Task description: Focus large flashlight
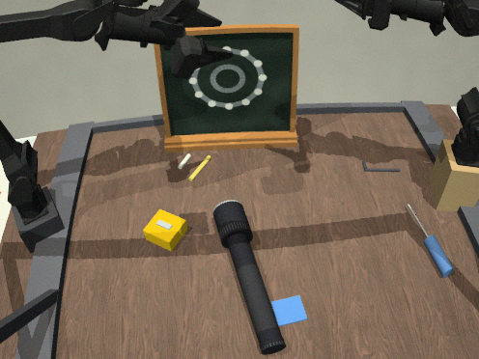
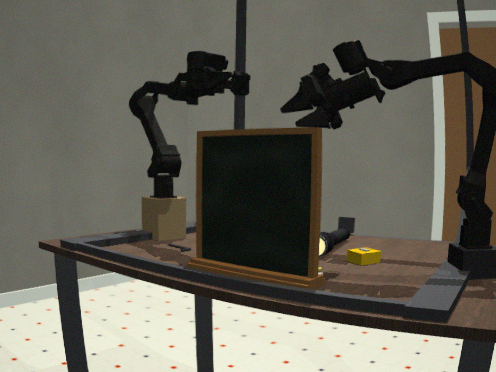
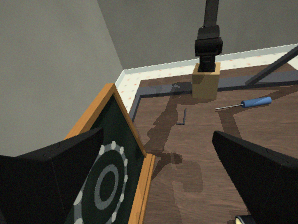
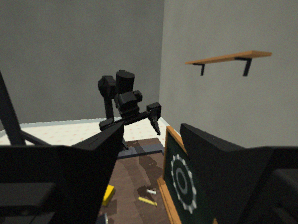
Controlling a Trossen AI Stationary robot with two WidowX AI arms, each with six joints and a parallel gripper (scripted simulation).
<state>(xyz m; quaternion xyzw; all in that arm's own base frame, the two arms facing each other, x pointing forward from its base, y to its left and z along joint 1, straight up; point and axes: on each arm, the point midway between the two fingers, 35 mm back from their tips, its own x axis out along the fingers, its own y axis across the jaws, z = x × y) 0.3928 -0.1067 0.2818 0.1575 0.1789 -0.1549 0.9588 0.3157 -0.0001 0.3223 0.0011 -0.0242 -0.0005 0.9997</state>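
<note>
1. Top: The large flashlight (image 1: pixel 252 285) (image 2: pixel 337 237) (image 3: pixel 243 220) lies on the table, its head (image 1: pixel 233 223) toward the standing board (image 1: pixel 229 121) (image 2: pixel 255 200) (image 3: pixel 107 184) (image 4: pixel 182 181). The ring of light dots (image 1: pixel 263 77) (image 3: pixel 114 145) (image 4: pixel 188 161) falls on the larger printed ring, rather than between the two. The left gripper (image 1: pixel 226 39) (image 2: pixel 289 117) (image 3: pixel 158 134) (image 4: pixel 144 141) overlaps the board's upper left in this view, fingers spread. A blue square (image 1: pixel 289 310) lies beside the flashlight's body, with a yellow box (image 1: pixel 165 230) (image 2: pixel 364 256) (image 4: pixel 108 195) near its head.
2. Exterior: The board stands upright with its back showing. The left gripper is spread near its top edge; whether they touch, I cannot tell. The right gripper (image 2: pixel 241 84) (image 4: pixel 152 127) is raised well apart from the table; its finger gap is too dark to read here.
3. Left wrist: The left fingers stand wide apart with nothing clamped. The dotted ring shows between them, and the flashlight's lens edge peeks in at the bottom.
4. Right wrist: The right fingers are parted partway, gripping nothing. The board shows behind one finger, the left gripper ahead.
</note>
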